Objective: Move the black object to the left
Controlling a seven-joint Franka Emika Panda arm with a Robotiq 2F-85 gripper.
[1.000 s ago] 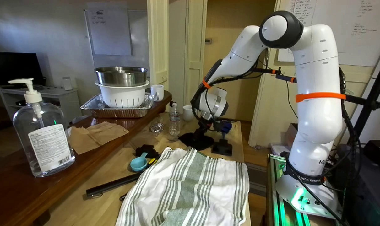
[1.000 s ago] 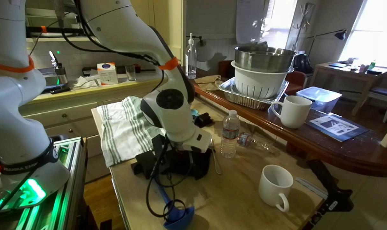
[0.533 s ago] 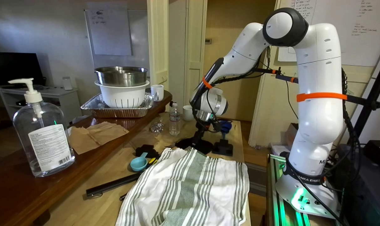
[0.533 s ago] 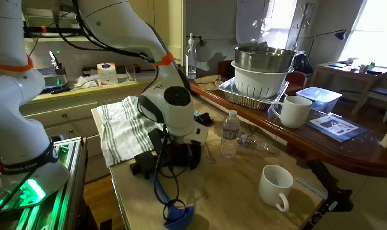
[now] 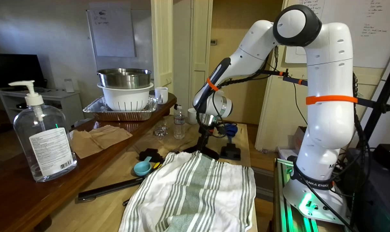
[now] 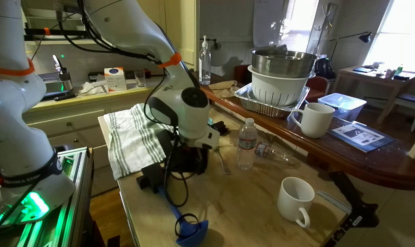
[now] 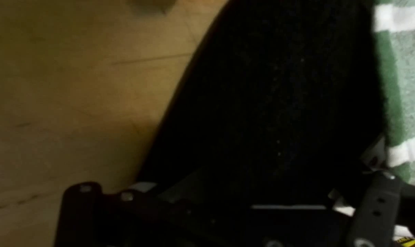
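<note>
The black object (image 5: 211,153) is a low, dark, rounded piece under the gripper, beside the far edge of the striped towel (image 5: 198,190). In the wrist view the black object (image 7: 279,85) fills the middle, bare wood to its left and towel to its right. My gripper (image 7: 241,195) comes in from the bottom of that view, its fingers (image 7: 375,206) on either side of the dark shape. The fingertips are lost in black, but object and gripper move together, with the gripper open. The black object also shows dark beneath the wrist in an exterior view (image 6: 193,164).
A black block (image 5: 230,151) and a blue ladle (image 6: 193,233) lie beside the gripper. A water bottle (image 6: 247,144), a fork (image 6: 224,163) and a white mug (image 6: 295,200) stand or lie nearby. A long black utensil (image 5: 108,188) and blue scoop (image 5: 142,168) lie past the towel.
The gripper and black object have moved together toward the towel. The long black utensil has slid a little outward. The fork and the black block have shifted slightly. The towel has stayed put.
</note>
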